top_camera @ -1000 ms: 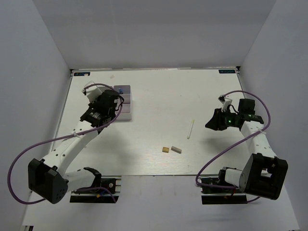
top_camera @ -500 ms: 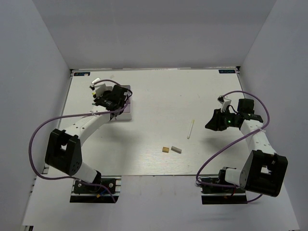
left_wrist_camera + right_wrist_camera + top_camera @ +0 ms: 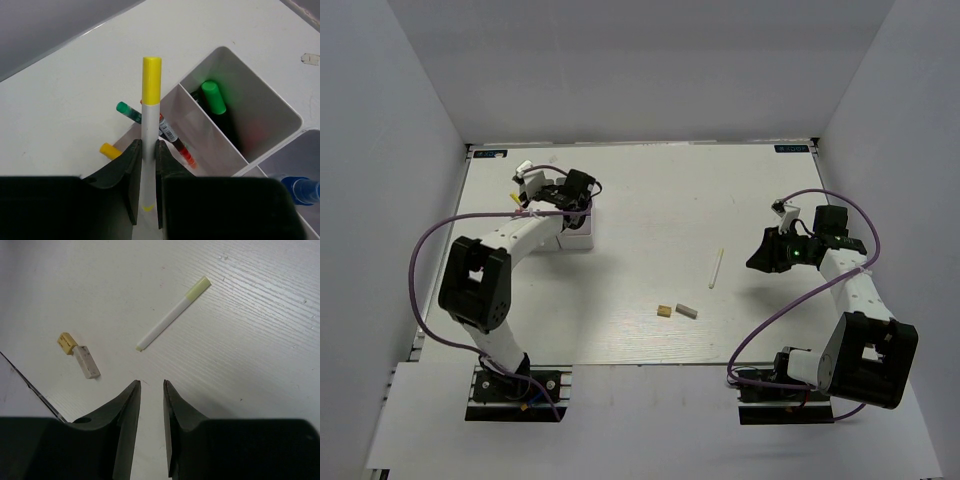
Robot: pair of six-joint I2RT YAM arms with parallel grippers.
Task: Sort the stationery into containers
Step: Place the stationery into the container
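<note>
The left wrist view shows the left hand (image 3: 146,147) clenched on a yellow-capped stick (image 3: 151,95) above the tray (image 3: 280,107). Its compartments hold a green highlighter (image 3: 217,107), a red pen (image 3: 182,150) with perhaps others, and a blue bottle (image 3: 300,189). The right hand (image 3: 151,386) hangs parted and empty over a second stick (image 3: 172,314), tan eraser (image 3: 66,342) and grey eraser (image 3: 87,361) on the surface (image 3: 250,340).

White counter (image 3: 650,200) fills the floor of the scene, its surface showing fine streaky grain up close (image 3: 260,315). Plain pale walls box it in: left wall (image 3: 390,150), back wall (image 3: 640,70), right wall (image 3: 905,120). Two small blue labels sit at the far corners, one left (image 3: 490,154), one right (image 3: 792,149). A tiny pale scrap (image 3: 310,58) lies on the counter.
</note>
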